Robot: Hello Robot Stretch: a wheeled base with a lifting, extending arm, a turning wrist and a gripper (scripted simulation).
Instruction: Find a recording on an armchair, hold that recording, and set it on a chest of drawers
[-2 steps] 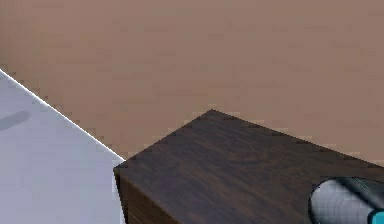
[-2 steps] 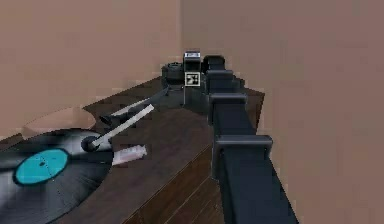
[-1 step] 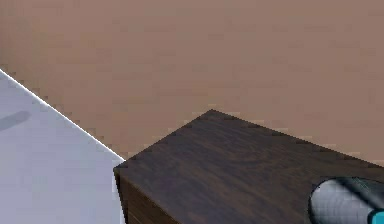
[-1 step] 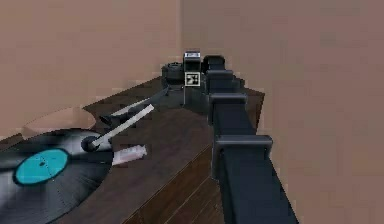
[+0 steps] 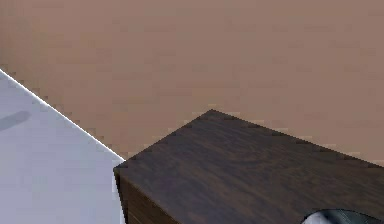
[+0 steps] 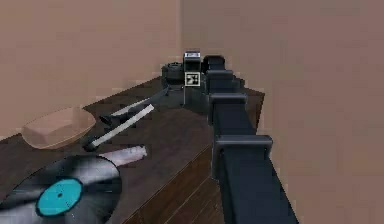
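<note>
Nearest in the arm side view, the record (image 6: 65,195) lies flat at the near left end of the chest (image 6: 175,150). It is a thin, glossy black disc with a teal label at its centre. The chest has a dark brown wooden top with a faint grain and straight edges. Right of the record, the arm (image 6: 245,170) rises from the bottom edge as a dark, square, stepped bar and reaches out over the chest's right side.

Just past the record lies a short pale pink roll (image 6: 128,153). Beyond it is one of the gripper's long grey fingers (image 6: 125,120), set at a slant. Left of the finger stands a shallow bowl (image 6: 55,128), oval, matte and tan-pink.

At the far end of the chest, near the room's corner, stand the two white squares (image 6: 192,76). The gripper (image 6: 168,75) reaches from there toward the near left, its two long grey fingers ending in dark tips. I cannot tell how its jaws stand, nor whether it holds anything. The record lies just short of its fingertips.

The forward view gives the chest as a plain dark block seen from its corner, side faces included. It rests on a smooth pale grey floor (image 5: 40,170) against a flat tan wall (image 5: 200,50). A dark curved rim (image 5: 340,216) sits on the wood at that view's bottom right edge.
</note>
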